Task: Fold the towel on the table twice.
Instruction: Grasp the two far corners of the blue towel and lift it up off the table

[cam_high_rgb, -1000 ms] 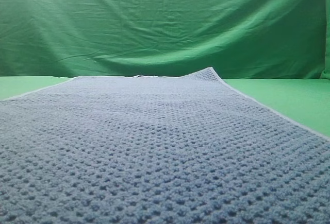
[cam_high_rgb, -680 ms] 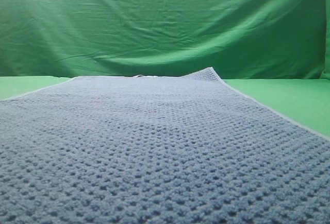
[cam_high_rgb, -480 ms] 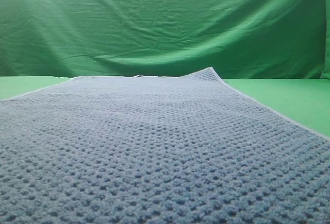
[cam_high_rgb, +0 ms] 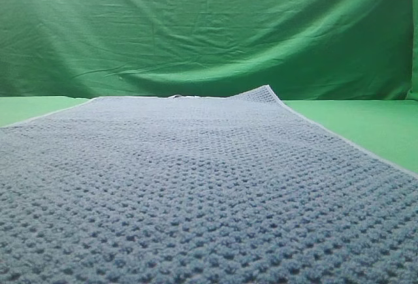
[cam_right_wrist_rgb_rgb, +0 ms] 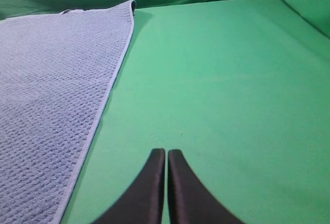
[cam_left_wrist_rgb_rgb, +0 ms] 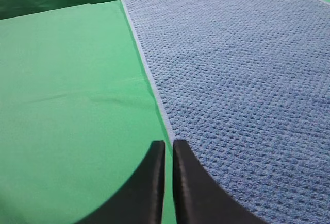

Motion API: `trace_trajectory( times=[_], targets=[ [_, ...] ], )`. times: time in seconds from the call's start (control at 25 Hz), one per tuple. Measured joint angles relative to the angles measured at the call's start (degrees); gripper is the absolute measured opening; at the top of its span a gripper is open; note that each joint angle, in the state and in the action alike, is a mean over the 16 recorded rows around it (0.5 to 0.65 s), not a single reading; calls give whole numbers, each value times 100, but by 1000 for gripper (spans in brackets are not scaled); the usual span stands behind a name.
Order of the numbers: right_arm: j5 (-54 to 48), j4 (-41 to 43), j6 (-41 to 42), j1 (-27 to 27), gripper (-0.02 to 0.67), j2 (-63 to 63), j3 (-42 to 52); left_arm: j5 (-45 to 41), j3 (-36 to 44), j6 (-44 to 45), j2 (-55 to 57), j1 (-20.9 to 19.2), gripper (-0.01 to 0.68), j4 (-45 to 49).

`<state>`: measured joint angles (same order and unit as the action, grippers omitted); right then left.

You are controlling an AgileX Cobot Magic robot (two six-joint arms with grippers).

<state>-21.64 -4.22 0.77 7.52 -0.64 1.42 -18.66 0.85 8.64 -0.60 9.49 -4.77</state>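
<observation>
A broad flat table [cam_high_rgb: 366, 127] under a smooth bright green cover carries one large blue-grey waffle-weave towel [cam_high_rgb: 196, 186] with a thin pale edge trim, spread open and unfolded. A wrinkled green backdrop cloth [cam_high_rgb: 209, 29] hangs behind. The towel's far right corner appears slightly lifted. Two dark tapered grippers show. The left gripper [cam_left_wrist_rgb_rgb: 169, 149] sits at the towel's left edge, fingers nearly together, gripping nothing. The right gripper [cam_right_wrist_rgb_rgb: 166, 154] hangs over bare cover, pressed together, empty.

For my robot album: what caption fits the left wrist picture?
Shut left end effector hovering at the flat towel's pale edge on the green table.
</observation>
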Motion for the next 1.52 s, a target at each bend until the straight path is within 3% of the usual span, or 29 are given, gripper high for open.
trace_trajectory(
  times=[0.28,0.6,0.76,0.92,1.12,1.32,1.52],
  targets=[
    [461,-15,14,0,0,0,5,848,0,0,0,0,48,-194],
    [1521,-246,-25,0,0,0,-10,2519,-4,-199,0,0,48,-516],
    [1860,-502,-67,0,0,54,-173,2824,-116,-434,2,0,48,-681],
    [1842,-758,-100,0,0,323,-548,2502,-425,-672,94,0,48,-831],
    [1262,-1005,-35,0,0,1071,-1331,1336,-1067,-914,543,0,48,-945],
    [385,-1028,102,0,0,2190,-2299,72,-1839,-956,1401,0,48,-910],
    [-10,-1003,246,0,0,3340,-3035,-362,-2374,-957,2452,0,48,-878]
  ],
)
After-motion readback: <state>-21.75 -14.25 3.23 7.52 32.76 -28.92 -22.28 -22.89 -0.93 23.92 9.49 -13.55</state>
